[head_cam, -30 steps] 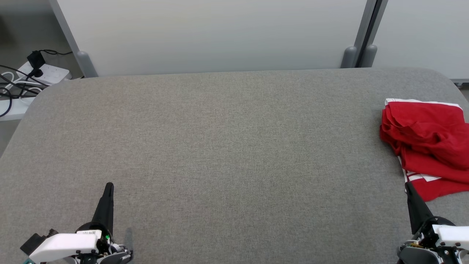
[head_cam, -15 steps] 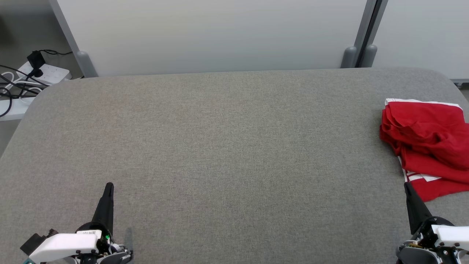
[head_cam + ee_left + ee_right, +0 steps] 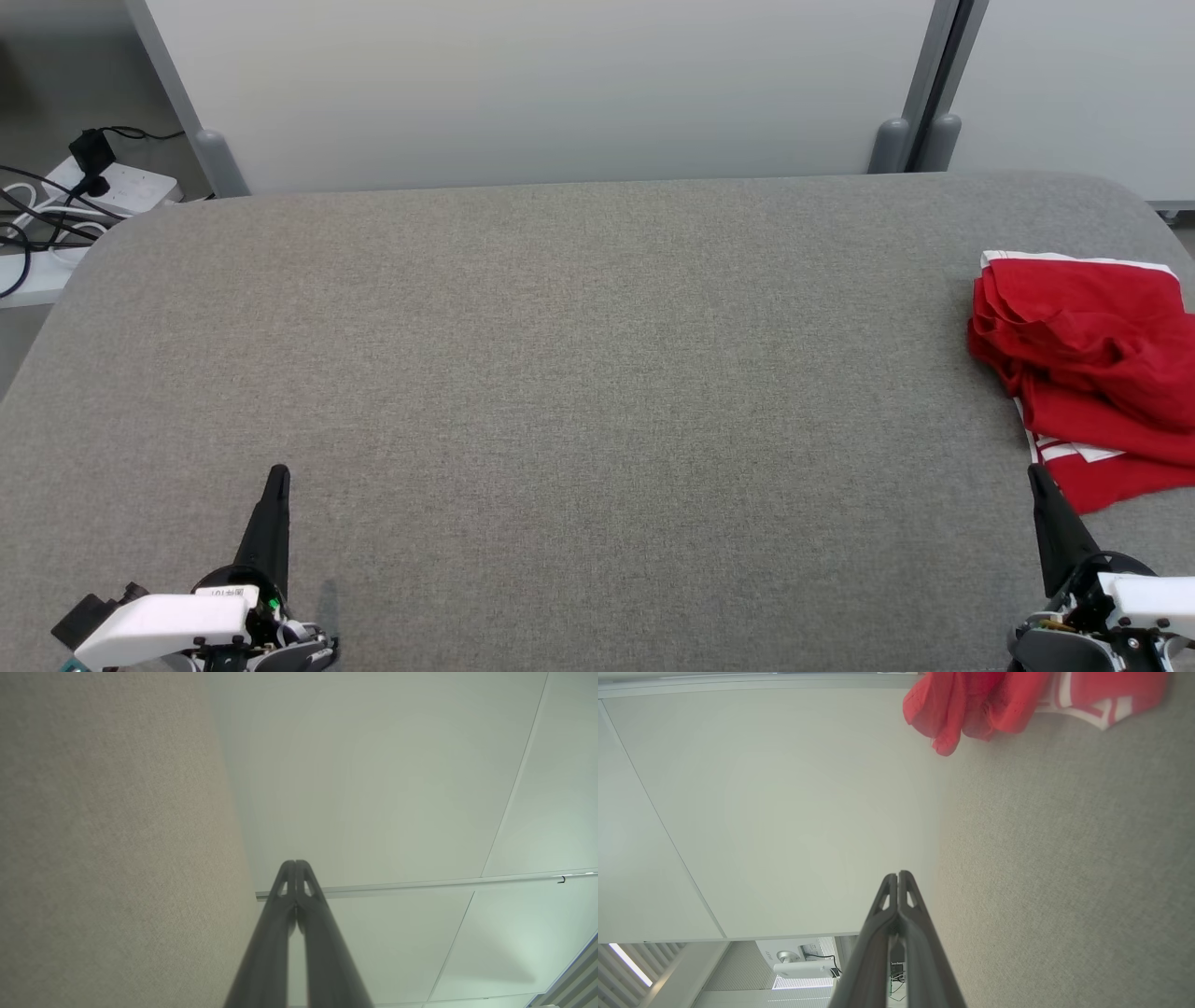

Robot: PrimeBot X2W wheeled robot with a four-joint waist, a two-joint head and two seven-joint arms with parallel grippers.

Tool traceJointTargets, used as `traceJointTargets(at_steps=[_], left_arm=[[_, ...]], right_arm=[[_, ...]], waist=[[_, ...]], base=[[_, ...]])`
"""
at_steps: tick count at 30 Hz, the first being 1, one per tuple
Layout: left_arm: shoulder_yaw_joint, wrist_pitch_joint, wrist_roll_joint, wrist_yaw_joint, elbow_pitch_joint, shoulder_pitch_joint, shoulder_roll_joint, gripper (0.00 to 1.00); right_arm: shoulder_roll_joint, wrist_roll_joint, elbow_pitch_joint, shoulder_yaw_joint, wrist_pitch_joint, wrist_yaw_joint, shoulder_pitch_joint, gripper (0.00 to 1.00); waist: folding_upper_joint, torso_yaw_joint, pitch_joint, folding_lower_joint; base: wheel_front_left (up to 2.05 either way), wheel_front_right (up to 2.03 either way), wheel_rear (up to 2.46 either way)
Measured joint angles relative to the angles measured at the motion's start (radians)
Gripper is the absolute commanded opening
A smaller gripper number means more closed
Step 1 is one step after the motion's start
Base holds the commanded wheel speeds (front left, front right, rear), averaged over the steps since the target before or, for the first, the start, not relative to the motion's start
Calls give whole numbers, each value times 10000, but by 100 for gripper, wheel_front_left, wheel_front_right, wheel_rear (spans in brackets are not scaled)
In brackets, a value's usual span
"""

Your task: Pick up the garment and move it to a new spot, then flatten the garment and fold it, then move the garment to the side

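Note:
A crumpled red garment [image 3: 1092, 369] with white stripes lies at the right edge of the grey table [image 3: 579, 373], partly cut off by the frame. In the right wrist view the garment [image 3: 980, 704] sits at the top, ahead of the fingers. My right gripper [image 3: 1034, 472] is shut and empty, its tip just beside the garment's near corner; its fingertips [image 3: 899, 877] press together. At the lower left my left gripper [image 3: 278, 472] rests over bare table, shut and empty, far from the garment, with its fingers [image 3: 295, 864] closed.
White partition panels [image 3: 541, 84] stand along the table's far edge, with grey posts [image 3: 920, 140] at the back right. A power strip with dark cables [image 3: 84, 187] lies on the floor beyond the back left corner.
My right gripper has stayed beside the garment's corner. The left gripper and the garment have not moved.

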Motion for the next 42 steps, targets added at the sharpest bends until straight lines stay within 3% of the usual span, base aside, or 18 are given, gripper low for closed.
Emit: traceJointTargets(at_steps=[42], left_arm=[[0,0,0,0,0,0,0,0]], right_arm=[[23,-38,2,-33,73,0,0,0]], waist=[[0,0,0,0]], base=[[0,0,0]])
